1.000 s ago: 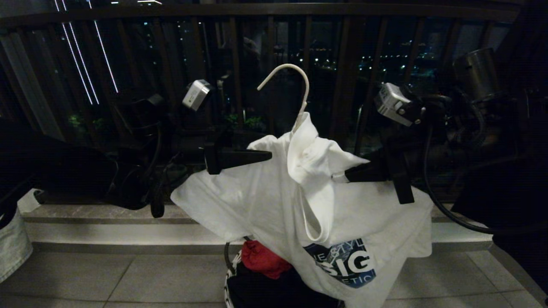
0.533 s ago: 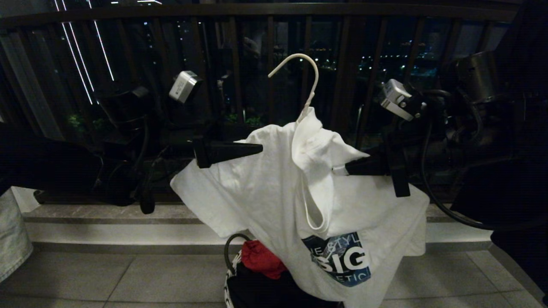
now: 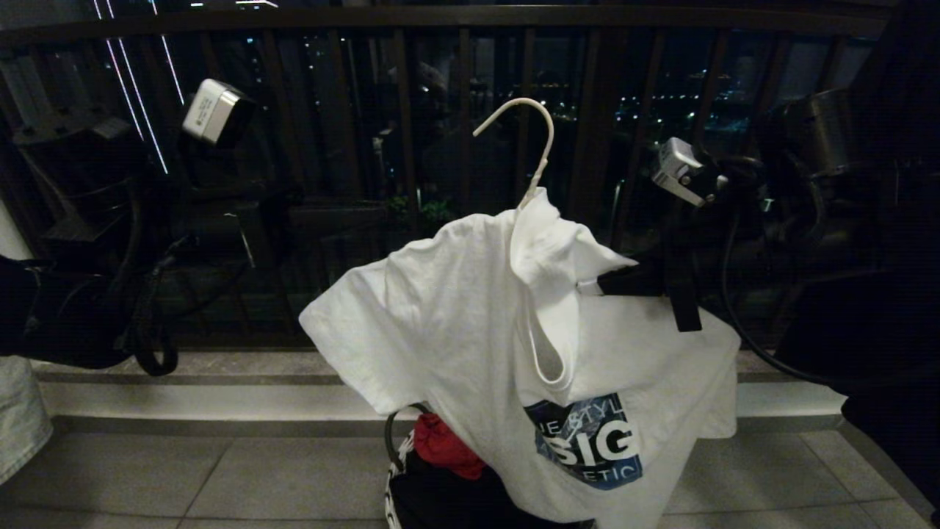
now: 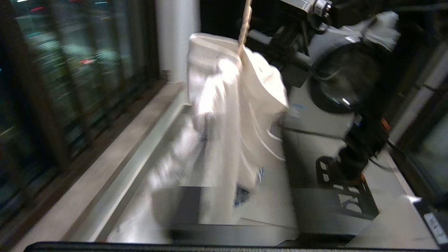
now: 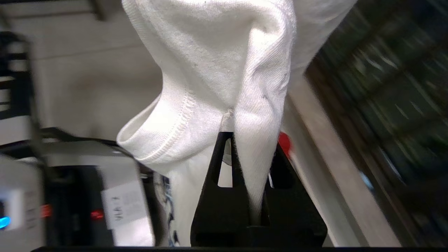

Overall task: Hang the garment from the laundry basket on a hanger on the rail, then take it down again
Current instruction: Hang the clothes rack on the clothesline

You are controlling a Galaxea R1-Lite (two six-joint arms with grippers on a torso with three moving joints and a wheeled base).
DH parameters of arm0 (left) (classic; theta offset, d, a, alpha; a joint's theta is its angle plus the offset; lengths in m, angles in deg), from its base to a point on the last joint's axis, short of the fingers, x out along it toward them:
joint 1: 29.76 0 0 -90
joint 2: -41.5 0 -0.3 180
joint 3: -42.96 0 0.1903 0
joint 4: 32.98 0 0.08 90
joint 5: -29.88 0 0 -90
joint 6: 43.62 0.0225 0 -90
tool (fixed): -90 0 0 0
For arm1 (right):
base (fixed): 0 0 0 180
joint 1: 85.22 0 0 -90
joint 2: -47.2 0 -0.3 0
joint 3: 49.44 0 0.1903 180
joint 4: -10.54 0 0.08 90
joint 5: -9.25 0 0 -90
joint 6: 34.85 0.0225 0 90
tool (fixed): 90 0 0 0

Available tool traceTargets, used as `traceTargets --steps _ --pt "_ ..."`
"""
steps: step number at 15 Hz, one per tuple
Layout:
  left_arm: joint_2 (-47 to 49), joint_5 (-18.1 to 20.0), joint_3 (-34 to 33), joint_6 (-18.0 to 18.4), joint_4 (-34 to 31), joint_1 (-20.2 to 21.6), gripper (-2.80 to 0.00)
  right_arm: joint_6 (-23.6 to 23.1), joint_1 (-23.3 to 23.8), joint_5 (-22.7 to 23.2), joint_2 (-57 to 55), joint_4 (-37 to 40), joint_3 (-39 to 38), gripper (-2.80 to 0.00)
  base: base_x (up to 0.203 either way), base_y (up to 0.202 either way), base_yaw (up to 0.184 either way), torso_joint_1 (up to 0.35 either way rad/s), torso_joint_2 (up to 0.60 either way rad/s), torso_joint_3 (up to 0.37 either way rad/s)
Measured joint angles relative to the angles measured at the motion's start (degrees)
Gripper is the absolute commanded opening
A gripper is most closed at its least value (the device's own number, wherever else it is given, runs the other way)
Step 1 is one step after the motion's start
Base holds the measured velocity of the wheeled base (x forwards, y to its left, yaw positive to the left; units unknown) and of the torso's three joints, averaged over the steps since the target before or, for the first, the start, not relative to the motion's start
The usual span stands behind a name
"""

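Note:
The garment (image 3: 470,323), a white T-shirt with a blue "SIG" chest graphic, hangs bunched on the white wire hanger (image 3: 525,128), whose hook points up in free air. My right gripper (image 3: 606,283) is shut on a fold of the garment at the shoulder beside the collar; the right wrist view shows that fold (image 5: 252,115) pinched in my right gripper (image 5: 252,140). My left gripper (image 3: 294,213) hangs apart, left of the garment, dark against the railing. The laundry basket (image 3: 389,492) stands on the floor below the shirt. The rail is out of view.
A red cloth (image 3: 444,444) lies in the basket. The dark balcony railing (image 3: 470,15) with vertical bars runs across behind, above a stone ledge (image 3: 183,367). A denim cloth (image 3: 22,419) hangs at the far left. The floor is pale tile.
My left gripper has let go of the garment's shoulder and drawn back up and to the left. The hanger and shirt have drifted slightly right, still in the right gripper.

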Motion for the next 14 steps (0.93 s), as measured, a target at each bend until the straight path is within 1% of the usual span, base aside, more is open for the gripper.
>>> traceTargets --steps 1,2,4,5,6,7,9,10,11,13,14 --pt "-1.92 -1.53 -2.73 -0.29 0.05 1.51 -2.8 0.75 0.49 -1.78 0.36 0.0 0.11 -2.8 0.0 0.0 0.0 0.0 0.0 0.0" --pt "-3.81 -2.61 -5.43 -0.61 0.02 3.43 -2.8 2.16 1.37 -2.63 1.12 0.01 0.13 -2.8 0.0 0.0 0.0 0.0 0.0 0.0" --pt "-7.16 -3.14 -10.36 -1.3 -0.04 6.33 -2.8 4.98 3.22 -2.75 3.41 0.09 -0.31 -2.8 0.0 0.0 0.0 0.0 0.0 0.0" --pt "-8.44 -3.14 -12.65 -1.46 -0.04 6.93 -2.8 6.29 3.9 -2.38 4.59 0.23 -1.42 -2.8 0.0 0.0 0.0 0.0 0.0 0.0" --pt "-9.7 -2.93 -14.83 -1.56 -0.11 7.3 -2.8 7.38 4.51 -1.05 5.6 0.34 -2.65 -2.8 0.0 0.0 0.0 0.0 0.0 0.0" --pt "-10.64 -1.52 -16.03 -1.63 -0.37 7.44 -2.8 7.74 4.87 0.84 6.29 0.33 -3.63 -2.8 0.0 0.0 0.0 0.0 0.0 0.0" --pt "-11.57 3.73 -16.73 -2.49 -0.39 7.65 -2.8 7.74 5.14 3.49 7.0 0.26 -5.16 -2.8 0.0 0.0 0.0 0.0 0.0 0.0" --pt "-11.5 4.88 -16.73 -3.44 -0.41 7.74 -2.8 7.71 5.17 4.89 7.13 0.18 -5.84 -2.8 0.0 0.0 0.0 0.0 0.0 0.0" --pt "-11.3 5.1 -16.41 -4.62 -0.43 7.74 -2.8 7.56 5.22 5.79 7.27 0.15 -6.58 -2.8 0.0 0.0 0.0 0.0 0.0 0.0" --pt "-10.87 5.83 -15.14 -8.71 -0.37 7.69 -2.8 6.61 5.22 6.9 7.96 0.04 -8.87 -2.8 0.0 0.0 0.0 0.0 0.0 0.0" --pt "-10.53 7.01 -14.42 -10.54 -0.28 7.63 -2.8 6.12 5.22 7.4 8.38 0.04 -10.09 -2.8 0.0 0.0 0.0 0.0 0.0 0.0"
